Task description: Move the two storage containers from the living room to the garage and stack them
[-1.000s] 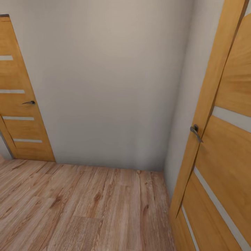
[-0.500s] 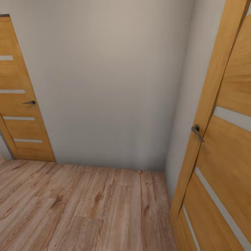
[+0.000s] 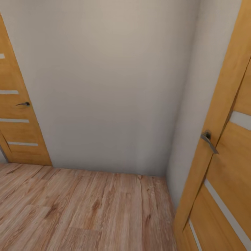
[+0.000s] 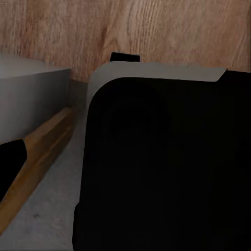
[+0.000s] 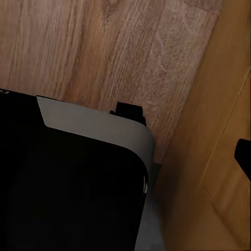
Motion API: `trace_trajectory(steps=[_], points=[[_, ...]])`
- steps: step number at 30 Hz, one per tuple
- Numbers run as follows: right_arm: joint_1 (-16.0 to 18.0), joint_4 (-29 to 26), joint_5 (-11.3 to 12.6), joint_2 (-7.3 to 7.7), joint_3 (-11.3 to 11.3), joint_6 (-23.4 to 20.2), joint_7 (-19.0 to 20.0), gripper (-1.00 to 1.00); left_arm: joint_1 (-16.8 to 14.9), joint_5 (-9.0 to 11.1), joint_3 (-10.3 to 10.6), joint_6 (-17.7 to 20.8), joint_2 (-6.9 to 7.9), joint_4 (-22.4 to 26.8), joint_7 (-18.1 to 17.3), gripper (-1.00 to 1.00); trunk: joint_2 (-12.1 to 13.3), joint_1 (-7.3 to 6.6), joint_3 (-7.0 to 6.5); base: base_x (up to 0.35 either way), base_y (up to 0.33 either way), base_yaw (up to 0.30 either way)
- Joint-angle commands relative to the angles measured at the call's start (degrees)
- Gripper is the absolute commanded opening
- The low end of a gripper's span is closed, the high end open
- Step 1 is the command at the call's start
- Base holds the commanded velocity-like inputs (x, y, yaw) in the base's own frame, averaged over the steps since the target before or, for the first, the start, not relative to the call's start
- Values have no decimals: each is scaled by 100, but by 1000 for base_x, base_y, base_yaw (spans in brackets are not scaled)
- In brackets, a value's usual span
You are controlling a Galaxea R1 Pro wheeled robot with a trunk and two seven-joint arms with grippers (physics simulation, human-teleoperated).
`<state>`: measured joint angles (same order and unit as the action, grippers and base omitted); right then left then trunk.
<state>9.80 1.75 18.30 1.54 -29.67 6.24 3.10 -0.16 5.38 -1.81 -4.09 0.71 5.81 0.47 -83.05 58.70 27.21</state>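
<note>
The two storage containers are out of view, and so are the garage and its dark floor. I face a corner of a pale grey wall (image 3: 104, 87) over light wood plank floor (image 3: 87, 209). In the left wrist view one dark fingertip (image 4: 8, 159) shows at the frame's edge beside my black and grey body (image 4: 162, 167). In the right wrist view another dark fingertip (image 5: 243, 155) shows at the edge, next to the same body (image 5: 68, 183). Nothing shows between the fingers, and their spacing cannot be made out.
A wooden door (image 3: 17, 132) with pale stripes and a lever handle (image 3: 23, 104) stands at the left. A second such door (image 3: 226, 174) with its handle (image 3: 210, 141) stands ajar close at my right. A wooden door frame stands upright near my base.
The whole head view has shifted: the camera has moved closer to the corner and slightly right, so the left door has slid toward the frame's edge and the right door looms larger.
</note>
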Motion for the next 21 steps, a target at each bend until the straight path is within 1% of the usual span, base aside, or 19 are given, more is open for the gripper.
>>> trace_trajectory(steps=[1, 21], points=[[8, 19, 60, -2, -39, 35, 32, 100, -2, 51, -13, -13, -1, -1, -3, 100, -3, 3, 5, 320, 0, 0], [6, 19, 51, 0, -65, 41, 25, 100, -2, 51, -13, -8, -1, -1, -3, 100, -3, 3, 5, 321, 0, 0]])
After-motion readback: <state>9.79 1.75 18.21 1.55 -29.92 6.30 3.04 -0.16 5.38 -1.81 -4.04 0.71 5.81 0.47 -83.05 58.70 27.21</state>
